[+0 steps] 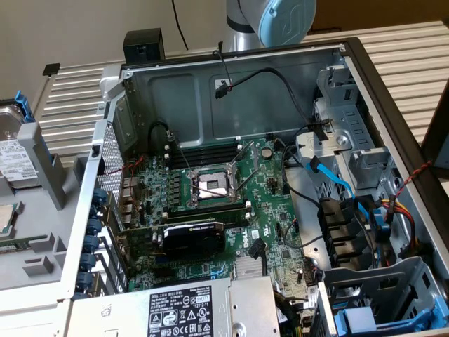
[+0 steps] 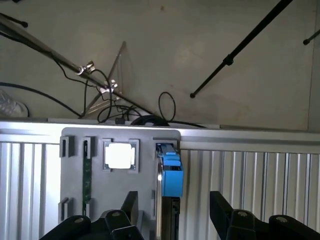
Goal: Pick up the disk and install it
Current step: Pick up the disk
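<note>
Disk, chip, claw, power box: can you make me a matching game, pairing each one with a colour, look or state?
Things:
1 disk
2 chip
3 claw
4 power box

Matches:
A open
B black-and-white label
C blue rails
D small shiny square

Pairs: 1-C; 2-D; 3-A; 4-B

wall (image 1: 70,28): plain beige | tabletop (image 1: 400,63): white, slatted | floor (image 2: 200,30): pale, cables (image 2: 145,120), tripod legs (image 2: 235,54)

Arm (image 1: 275,21) at exterior view's top, fingers (image 2: 131,204) spread wide
</note>
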### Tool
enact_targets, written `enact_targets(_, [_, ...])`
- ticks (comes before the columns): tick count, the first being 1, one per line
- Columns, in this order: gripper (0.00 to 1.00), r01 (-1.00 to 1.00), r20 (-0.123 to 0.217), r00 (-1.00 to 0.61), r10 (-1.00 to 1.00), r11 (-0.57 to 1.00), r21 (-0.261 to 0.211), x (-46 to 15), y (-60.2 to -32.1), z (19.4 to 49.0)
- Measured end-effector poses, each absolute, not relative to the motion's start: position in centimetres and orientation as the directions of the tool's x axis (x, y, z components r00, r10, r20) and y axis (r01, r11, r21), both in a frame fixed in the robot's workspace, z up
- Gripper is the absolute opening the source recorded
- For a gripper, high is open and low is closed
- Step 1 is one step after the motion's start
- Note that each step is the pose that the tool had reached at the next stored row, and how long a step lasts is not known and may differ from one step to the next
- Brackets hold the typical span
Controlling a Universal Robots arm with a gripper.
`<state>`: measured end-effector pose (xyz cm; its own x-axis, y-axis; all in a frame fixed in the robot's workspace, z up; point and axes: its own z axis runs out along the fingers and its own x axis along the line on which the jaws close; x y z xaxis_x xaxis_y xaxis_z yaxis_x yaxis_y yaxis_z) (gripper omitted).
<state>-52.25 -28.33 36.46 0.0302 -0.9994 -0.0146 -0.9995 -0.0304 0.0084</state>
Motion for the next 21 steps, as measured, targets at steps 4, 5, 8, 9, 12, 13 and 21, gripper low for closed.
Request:
enact_targets(4, [0.68, -0.999, -0.015, 0.032, -0.999, -0.032, 0.008, -52.2, -28.3, 35.7])
enact_targets(5, [0.68, -0.999, -0.014, 0.032, -0.999, -0.032, 0.009, -52.1, -28.3, 35.6])
enact_targets(8, [0.68, -0.999, -0.004, 0.032, -0.999, -0.032, 0.009, -52.1, -28.1, 35.2])
enact_targets(9, [0.68, -0.999, 0.003, 0.032, -0.999, -0.032, 0.009, -52.1, -28.0, 35.1])
enact_targets(12, [0.68, -0.999, 0.012, 0.032, -0.999, -0.032, 0.009, -52.1, -27.9, 34.9])
enact_targets(13, [0.68, -0.999, 0.012, 0.033, -0.999, -0.032, 0.009, -52.1, -27.9, 34.8])
enact_targets(21, [0.68, -0.999, 0.012, 0.036, -0.999, -0.036, 0.009, -52.1, -27.9, 33.5])
